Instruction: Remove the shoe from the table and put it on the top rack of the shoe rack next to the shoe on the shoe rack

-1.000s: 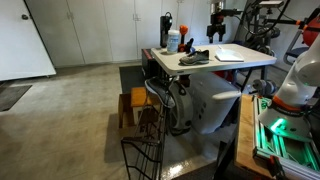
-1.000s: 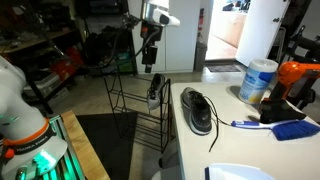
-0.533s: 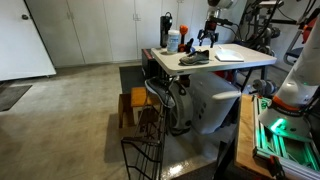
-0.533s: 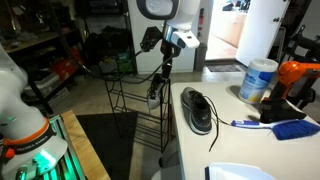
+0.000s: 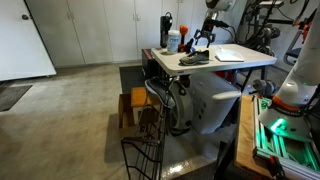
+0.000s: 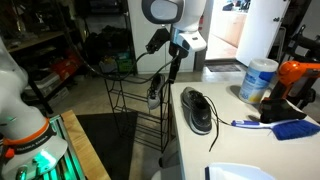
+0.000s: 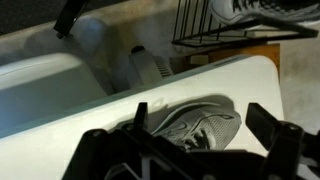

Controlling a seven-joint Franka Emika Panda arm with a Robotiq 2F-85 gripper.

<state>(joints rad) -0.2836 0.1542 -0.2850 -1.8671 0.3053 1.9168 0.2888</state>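
So it's the approach step: gripper (image 7: 180, 128) hovers over the shoe (image 6: 197, 108) on the table (image 6: 240, 148), jaws wide apart, empty. Next, I'd guess: lower and pinch it.

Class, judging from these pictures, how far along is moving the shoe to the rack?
Done: nothing yet; the shoe lies on the table. In hand: the open gripper hovers above it, fingers apart in the wrist view. Left: grasp it, carry it, set it on the top tier of the rack beside the other shoe.
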